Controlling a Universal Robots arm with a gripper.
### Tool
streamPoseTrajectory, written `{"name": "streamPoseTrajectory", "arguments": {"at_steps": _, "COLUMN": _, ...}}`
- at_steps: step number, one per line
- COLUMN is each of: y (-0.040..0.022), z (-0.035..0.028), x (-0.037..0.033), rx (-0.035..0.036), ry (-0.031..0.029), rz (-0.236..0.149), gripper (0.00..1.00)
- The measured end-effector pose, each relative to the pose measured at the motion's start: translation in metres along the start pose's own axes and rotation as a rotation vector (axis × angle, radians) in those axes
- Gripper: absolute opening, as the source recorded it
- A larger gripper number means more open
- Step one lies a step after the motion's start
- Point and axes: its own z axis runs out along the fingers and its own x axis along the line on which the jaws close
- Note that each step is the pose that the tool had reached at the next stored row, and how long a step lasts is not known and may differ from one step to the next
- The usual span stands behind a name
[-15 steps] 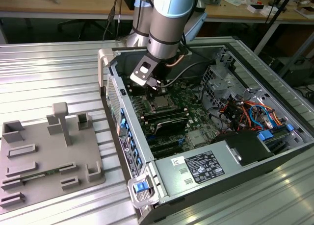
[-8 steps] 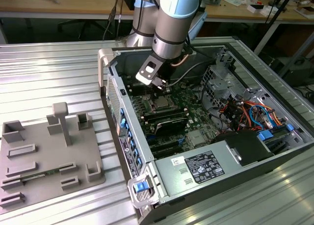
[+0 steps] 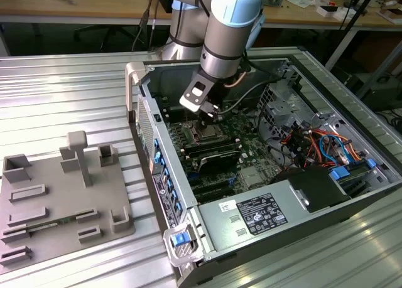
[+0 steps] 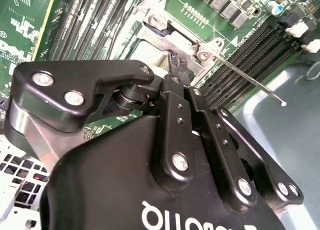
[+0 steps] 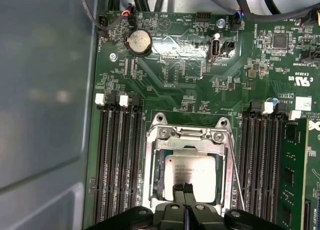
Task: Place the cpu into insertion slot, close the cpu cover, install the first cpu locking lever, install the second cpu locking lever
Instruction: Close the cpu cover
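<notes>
Right up against the lens, the black housing [image 4: 130, 190] behind the jaws, and past it the green board [image 5: 190, 84] inside the open computer case [image 3: 151, 125] on the ribbed desk [image 3: 63, 100]. The arm [image 3: 229, 31] reaches down into the case, over the socket [image 5: 161, 182].

Look at the first wrist view: the jaws are pinched fully together, the two black fingertips [image 5: 179, 192] side by side with no gap and nothing between them. They sit over one edge of the chip [image 5: 192, 170], where it meets the frame. Whether they actually press on metal, I cannot tell.

And the chip is home. It lies flat and square in the socket, silvery top up, with the cover [image 5: 187, 140] looking folded down around it, so the chip shows through the cut-out. The thin lever [image 5: 235, 175] runs just beside the cover, and in the second wrist view its free end [image 4: 280, 102] sticks out past the black memory slots [image 5: 117, 160]. That reads as unlatched.

So this looks like cover-and-lever work, with closed tips used as a pusher. Doing it well means pushing on the metal frame, not the chip's face. It also means coming straight down and staying clear of that rod and the slots crowding both sides.
</notes>
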Motion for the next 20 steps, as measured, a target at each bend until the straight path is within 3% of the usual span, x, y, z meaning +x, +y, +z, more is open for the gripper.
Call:
{"name": "streamPoseTrajectory", "arguments": {"at_steps": 8, "y": 0.0030, "z": 0.0060, "x": -0.0001, "rx": 0.0005, "ry": 0.0000, "rz": -0.013, "gripper": 0.11}}
{"name": "streamPoseTrajectory", "arguments": {"at_steps": 14, "y": 0.0054, "z": 0.0062, "x": 0.0057, "rx": -0.0001, "ry": 0.0010, "rz": -0.017, "gripper": 0.11}}
{"name": "streamPoseTrajectory", "arguments": {"at_steps": 20, "y": 0.0067, "z": 0.0043, "x": -0.0003, "rx": 0.0005, "ry": 0.0014, "rz": -0.040, "gripper": 0.11}}
